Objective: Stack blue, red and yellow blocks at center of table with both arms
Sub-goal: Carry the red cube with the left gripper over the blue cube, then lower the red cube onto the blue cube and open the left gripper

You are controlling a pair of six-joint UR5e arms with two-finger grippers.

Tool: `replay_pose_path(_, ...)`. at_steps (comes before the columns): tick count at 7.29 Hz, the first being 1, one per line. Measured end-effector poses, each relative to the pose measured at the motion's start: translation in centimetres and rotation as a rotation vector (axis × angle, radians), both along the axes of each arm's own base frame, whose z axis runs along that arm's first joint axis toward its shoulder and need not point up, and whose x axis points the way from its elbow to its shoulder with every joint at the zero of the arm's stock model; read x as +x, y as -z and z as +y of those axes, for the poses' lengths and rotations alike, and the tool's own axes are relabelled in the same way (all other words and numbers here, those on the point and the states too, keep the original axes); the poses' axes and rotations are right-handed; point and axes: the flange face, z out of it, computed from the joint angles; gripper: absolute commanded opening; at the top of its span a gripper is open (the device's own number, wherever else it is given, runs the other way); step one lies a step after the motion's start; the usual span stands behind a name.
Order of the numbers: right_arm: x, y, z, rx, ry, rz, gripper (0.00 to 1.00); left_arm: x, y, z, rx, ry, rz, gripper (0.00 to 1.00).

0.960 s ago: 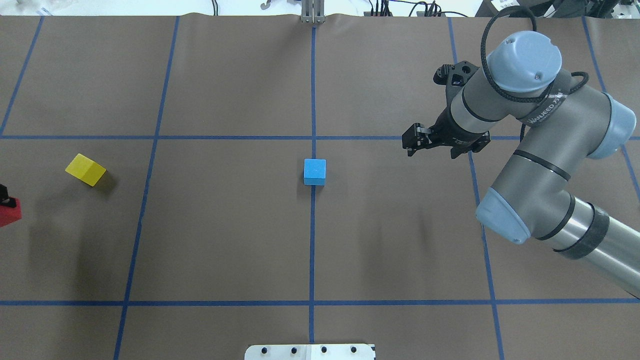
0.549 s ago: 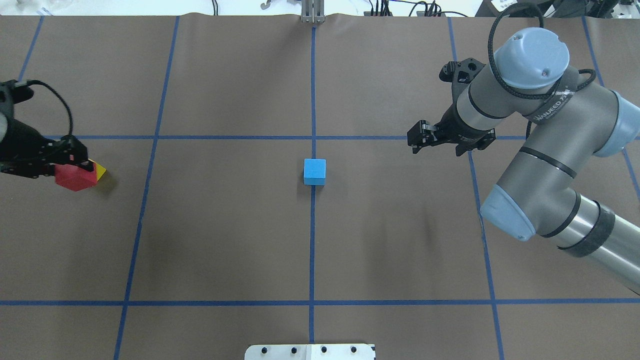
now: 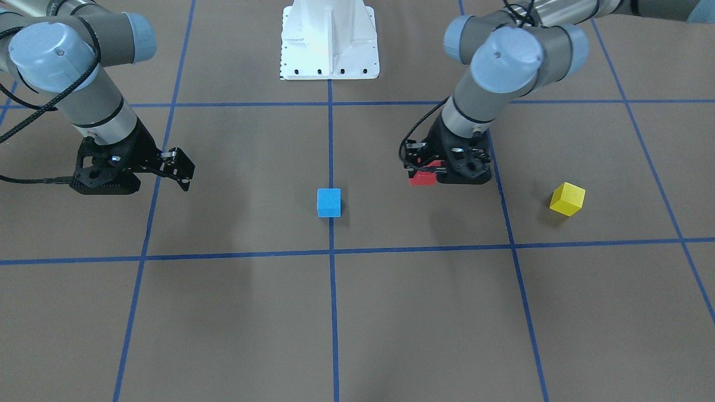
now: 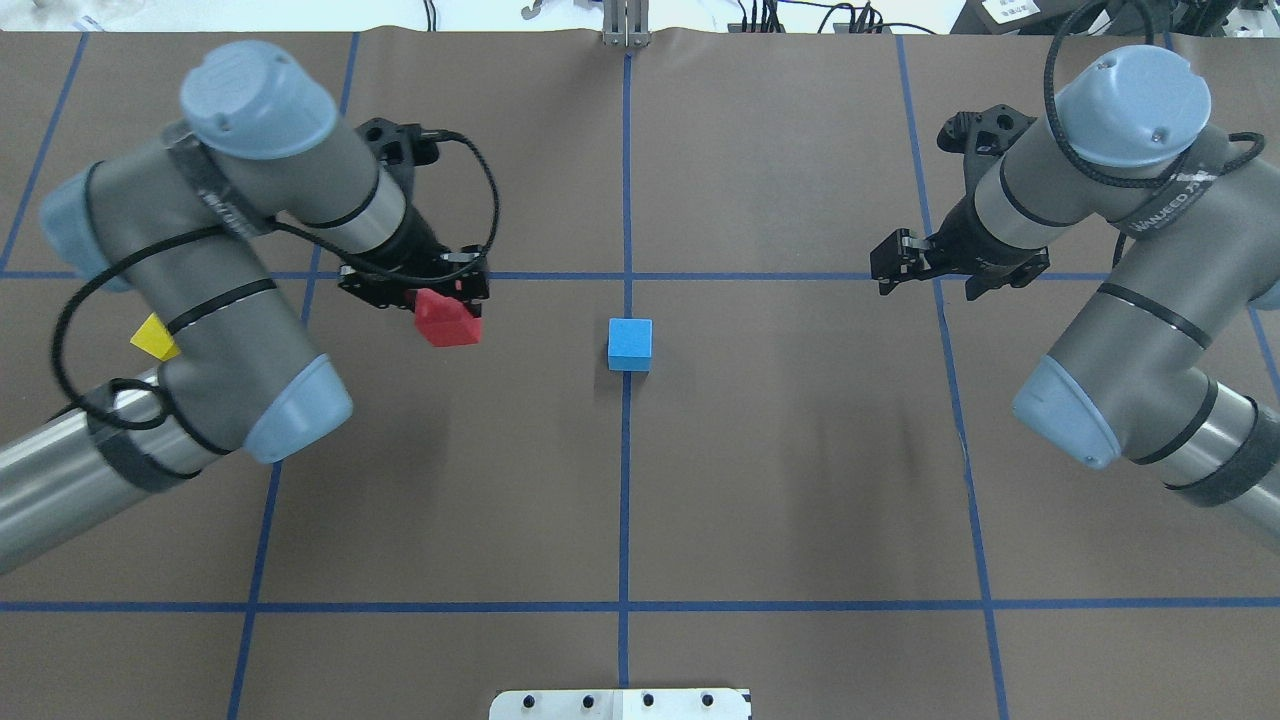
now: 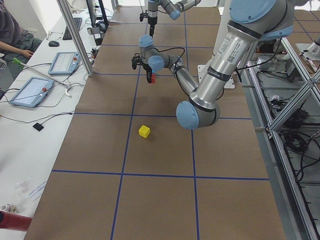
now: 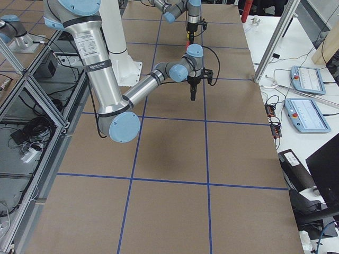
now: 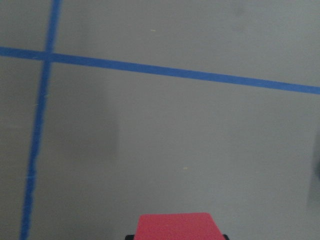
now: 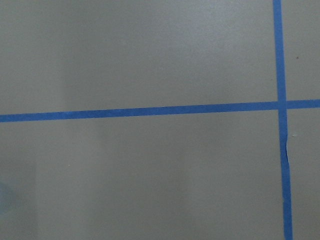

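Small blue cube (image 4: pixel 630 343) sits centre-frame; left gripper (image 4: pixel 444 303) pinches small red cube (image 4: pixel 450 324); small yellow cube (image 4: pixel 152 338) waits far left; right gripper (image 4: pixel 893 270) spread, empty.

Left arm (image 4: pixel 230 330), right arm (image 4: pixel 1130 330): grey tubular links, pale-blue rounded joint caps (tiny screws on cap faces), black rings at joints. Black cable (image 4: pixel 487 190) loops at each wrist. Left gripper (image 4: pixel 446 306), right gripper (image 4: pixel 888 268): black, angular. White base (image 3: pixel 329 44).

A robotics lab — teach pendants (image 5: pixel 65 62), aluminium framing (image 5: pixel 75 37) (taped-grid table (image 4: pixel 800 450))
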Motion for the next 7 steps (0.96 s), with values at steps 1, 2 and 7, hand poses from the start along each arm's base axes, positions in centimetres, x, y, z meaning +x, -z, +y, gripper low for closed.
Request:
replay_pose_path(1,1.6,-1.6,0.1,-0.002,-0.006,0.017,1.00,3.8,2.9,-1.2,0.022,-0.003,-0.021,0.00)
replay_pose_path(2,2.7,-2.9,0.3,0.000,-0.010,0.026,1.00,7.3,4.8,-0.6,0.045,-0.011,-0.040,0.00)
replay_pose_path(7,3.7,-4.5,0.7,0.002,-0.012,0.032,1.00,13.7,9.2,-0.2,0.043,-0.008,-0.074,0.00)
